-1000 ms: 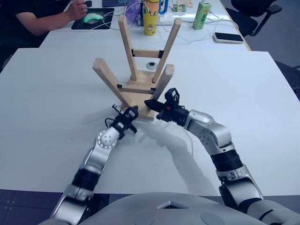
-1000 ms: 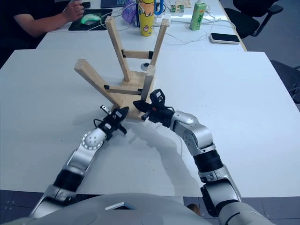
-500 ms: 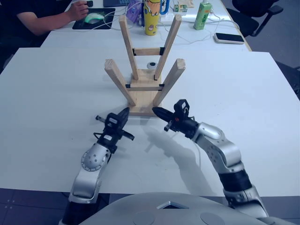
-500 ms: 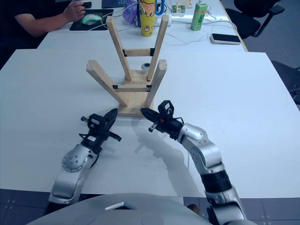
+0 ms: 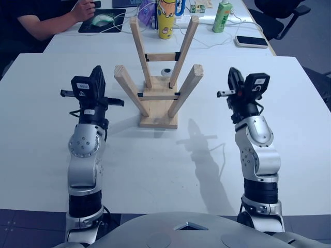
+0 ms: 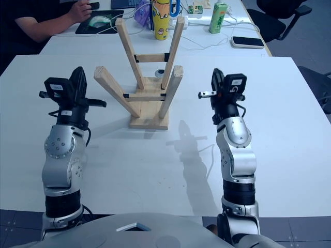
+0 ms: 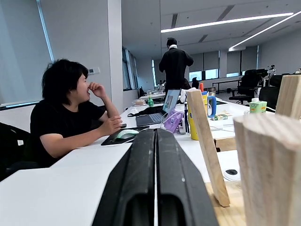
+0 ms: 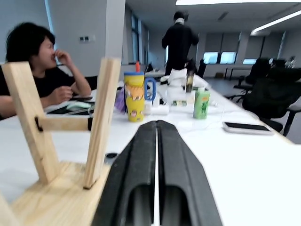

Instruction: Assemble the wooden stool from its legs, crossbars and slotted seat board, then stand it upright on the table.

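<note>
Sitting upside down on the white table, the wooden stool has its seat board flat on the tabletop. Its four legs stick up, and crossbars join them. The left gripper is held up in the air to the left of the stool, not touching it. Its two fingers are pressed tight together and hold nothing. The right gripper is up on the other side, also apart from the stool, with fingers squeezed together around nothing. Behind the stool, on another table, stand a yellow cup and a green carton.
</note>
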Motion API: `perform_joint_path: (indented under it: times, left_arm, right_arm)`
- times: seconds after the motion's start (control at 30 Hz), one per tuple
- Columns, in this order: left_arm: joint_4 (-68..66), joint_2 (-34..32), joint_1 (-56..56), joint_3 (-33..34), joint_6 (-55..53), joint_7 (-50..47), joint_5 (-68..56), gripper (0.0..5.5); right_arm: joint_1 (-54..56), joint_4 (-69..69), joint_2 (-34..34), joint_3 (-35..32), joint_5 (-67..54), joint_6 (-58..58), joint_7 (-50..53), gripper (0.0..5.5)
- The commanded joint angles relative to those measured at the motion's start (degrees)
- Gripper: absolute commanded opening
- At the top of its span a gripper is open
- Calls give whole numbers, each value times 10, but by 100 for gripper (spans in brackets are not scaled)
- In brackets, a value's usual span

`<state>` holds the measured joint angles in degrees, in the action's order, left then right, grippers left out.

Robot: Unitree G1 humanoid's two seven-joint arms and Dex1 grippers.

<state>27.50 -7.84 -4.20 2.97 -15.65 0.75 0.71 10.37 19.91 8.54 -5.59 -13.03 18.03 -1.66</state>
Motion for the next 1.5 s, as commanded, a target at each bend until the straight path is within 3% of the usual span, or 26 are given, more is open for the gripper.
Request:
perform_joint_path:
  times: [0.03, 0.07, 0.13, 0.3, 0.53, 0.67, 0.83, 1.13, 1.33, 1.5]
  left_arm:
    - [-17, -21, -10, -70, -15, 48, 23, 0]
    - [-27, -20, -8, -99, -28, 65, 23, 0]
    - [-39, -15, -6, -121, -42, 72, 27, 0]
    - [-68, -22, -3, -39, -57, 40, 21, 0]
    - [-96, -46, 50, 23, -56, 64, -9, 0]
    - [-159, -132, 86, -2, -85, 190, -27, 0]
    - [-232, -205, 44, -35, -95, 309, -38, 0]
    - [-255, -169, -15, -89, -141, 340, -59, 0]
    - [-294, -159, -42, -79, -136, 299, -47, 0]
    - [-323, -148, -61, -90, -124, 285, -39, 0]
  right_arm:
    - [37, 24, -2, 76, -36, 40, -76, 3]
    - [44, 24, 7, 151, -41, 76, -128, 3]
    - [34, 9, 1, 203, -68, 129, -172, 3]
    - [20, -66, 35, 114, -51, 147, -145, 3]
    - [80, -192, 77, 90, -24, 73, -202, 3]
    - [137, -261, 58, 99, -48, 21, -292, 3]
    - [187, -358, 58, 115, -43, -52, -401, 3]
    - [187, -374, 45, 163, -27, -76, -489, 3]
    - [162, -335, 19, 193, -28, -60, -489, 3]
    - [171, -367, -14, 197, 5, -79, -425, 3]
